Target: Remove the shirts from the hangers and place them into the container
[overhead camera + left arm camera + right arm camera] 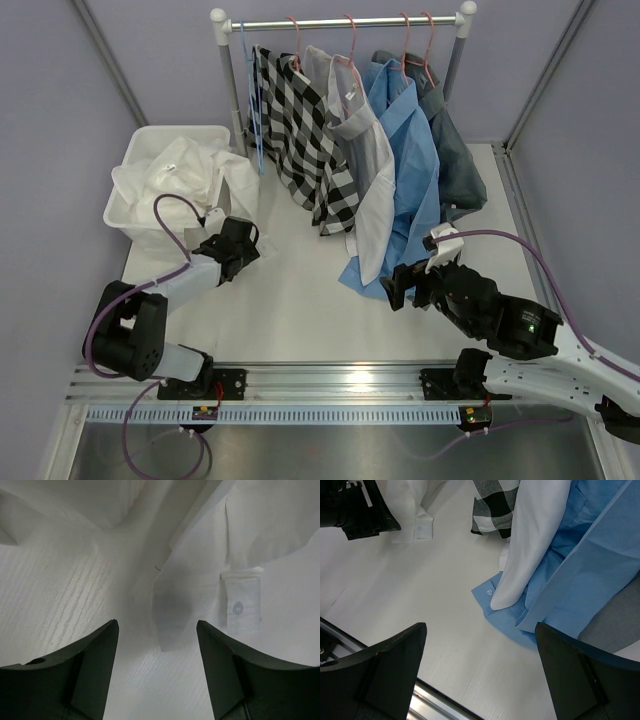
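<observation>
Top external, upper left: one white shirt point(190, 170) lay in the container point(150, 132).
Four shirts point(405, 140) hung on hangers point(351, 45); left end effector point(157, 625) and right end effector point(480, 627) stood apart, empty.

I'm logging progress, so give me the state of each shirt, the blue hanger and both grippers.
White shirt: in the tub, sleeve spilling onto the table.
Checked shirt: hanging on the rail.
Pale grey shirt: hanging.
Blue shirt: hanging, bottom on the table.
Dark grey shirt: hanging.
Blue hanger: bare, on the rail.
Left gripper: open.
Right gripper: open.
</observation>
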Available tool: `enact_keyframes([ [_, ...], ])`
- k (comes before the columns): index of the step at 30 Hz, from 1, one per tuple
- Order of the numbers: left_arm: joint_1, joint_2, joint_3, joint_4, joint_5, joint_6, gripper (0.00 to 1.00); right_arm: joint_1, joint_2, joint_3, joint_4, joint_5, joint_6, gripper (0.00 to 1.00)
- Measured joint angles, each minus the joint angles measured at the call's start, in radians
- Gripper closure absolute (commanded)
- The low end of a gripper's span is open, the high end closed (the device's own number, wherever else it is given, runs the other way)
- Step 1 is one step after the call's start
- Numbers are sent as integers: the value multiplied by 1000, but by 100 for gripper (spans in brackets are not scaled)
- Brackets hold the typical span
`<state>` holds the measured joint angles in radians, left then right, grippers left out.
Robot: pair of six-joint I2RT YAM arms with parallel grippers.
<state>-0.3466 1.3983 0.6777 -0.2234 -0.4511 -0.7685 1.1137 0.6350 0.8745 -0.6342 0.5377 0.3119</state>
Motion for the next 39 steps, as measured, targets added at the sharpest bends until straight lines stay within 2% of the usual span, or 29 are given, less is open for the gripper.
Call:
enact_keyframes([
  [11,-19,45,-11,115,-25,-4,42,0,1,-21,0,0,7,1],
  [15,-20,47,-11,121,-26,-4,51,0,0,-28,0,0,10,0],
  [16,-20,47,-11,121,-26,-3,58,0,-1,-28,0,0,11,1],
  [20,-21,47,-13,122,-28,-2,74,0,-4,-29,0,0,11,1],
  [29,-21,47,-13,122,-29,4,99,0,-21,-34,0,0,18,0],
  [35,-22,34,-13,101,-28,21,100,0,-28,-35,-1,0,22,1],
  [39,-23,-53,24,8,-29,49,100,0,-35,-35,-1,0,22,1],
])
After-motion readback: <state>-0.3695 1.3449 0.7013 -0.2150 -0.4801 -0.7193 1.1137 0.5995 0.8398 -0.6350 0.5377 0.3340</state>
